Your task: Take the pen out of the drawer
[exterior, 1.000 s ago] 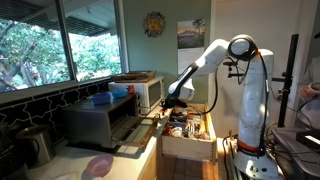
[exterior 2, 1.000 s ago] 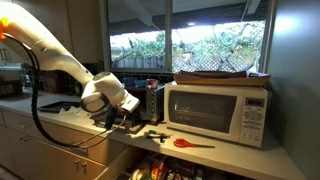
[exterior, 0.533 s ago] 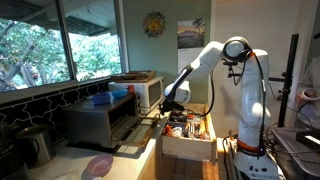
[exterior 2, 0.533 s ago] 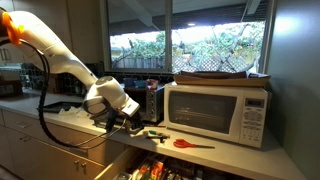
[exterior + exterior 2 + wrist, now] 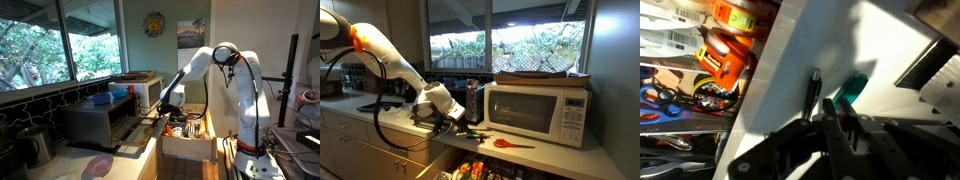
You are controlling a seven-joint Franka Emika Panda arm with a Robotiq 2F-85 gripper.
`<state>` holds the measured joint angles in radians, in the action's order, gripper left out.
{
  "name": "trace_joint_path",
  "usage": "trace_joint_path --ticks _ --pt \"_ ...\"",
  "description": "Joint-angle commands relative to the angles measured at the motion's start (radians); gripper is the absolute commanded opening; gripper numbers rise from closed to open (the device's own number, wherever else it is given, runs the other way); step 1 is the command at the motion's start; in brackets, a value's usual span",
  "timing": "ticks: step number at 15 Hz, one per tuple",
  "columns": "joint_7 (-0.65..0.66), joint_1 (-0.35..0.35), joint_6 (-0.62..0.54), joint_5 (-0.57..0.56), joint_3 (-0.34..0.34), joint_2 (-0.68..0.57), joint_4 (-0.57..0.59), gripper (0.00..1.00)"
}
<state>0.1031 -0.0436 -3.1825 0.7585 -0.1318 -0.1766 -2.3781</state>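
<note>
The drawer (image 5: pixel 189 149) stands open below the counter and is full of tools and small items; it also shows in the wrist view (image 5: pixel 702 58) and in an exterior view (image 5: pixel 480 172). My gripper (image 5: pixel 837 125) hangs over the white countertop beside the drawer, also seen in both exterior views (image 5: pixel 170 103) (image 5: pixel 455 124). Its fingers are almost together with something thin pinched between them, hard to make out. A dark stick-like item (image 5: pixel 812 90) and a teal item (image 5: pixel 851 87) lie on the counter just ahead of the fingertips.
A white microwave (image 5: pixel 535 110) stands on the counter just beyond the gripper, with red scissors (image 5: pixel 510 143) in front of it. A dark toaster oven (image 5: pixel 105 120) stands on the counter by the window. A pink plate (image 5: pixel 98 165) lies near the counter's front end.
The gripper has moved down toward the counter and now sits just short of the teal and dark items. Its fingers have stayed closed.
</note>
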Motion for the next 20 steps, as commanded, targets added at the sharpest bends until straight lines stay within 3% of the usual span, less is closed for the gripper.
trace_joint_path --ticks 1,2,4,9,12,16,19,20 --pt "-0.002 -0.007 -0.031 -0.001 -0.003 -0.067 0.015 0.03" --pt "0.003 -0.002 -0.042 -0.003 -0.009 -0.076 0.010 0.36" --pt "-0.005 -0.011 -0.048 0.003 0.001 -0.083 0.014 0.41" --pt "-0.059 -0.081 -0.054 0.005 0.080 0.045 -0.022 0.79" --pt "-0.212 -0.141 0.134 -0.062 0.055 0.207 -0.092 1.00" --pt "-0.523 -0.193 0.400 -0.055 -0.059 0.407 -0.139 1.00" --pt "-0.759 -0.168 0.562 0.028 -0.222 0.569 -0.146 1.00" --pt "-0.633 -0.187 0.478 -0.017 -0.141 0.438 -0.091 1.00"
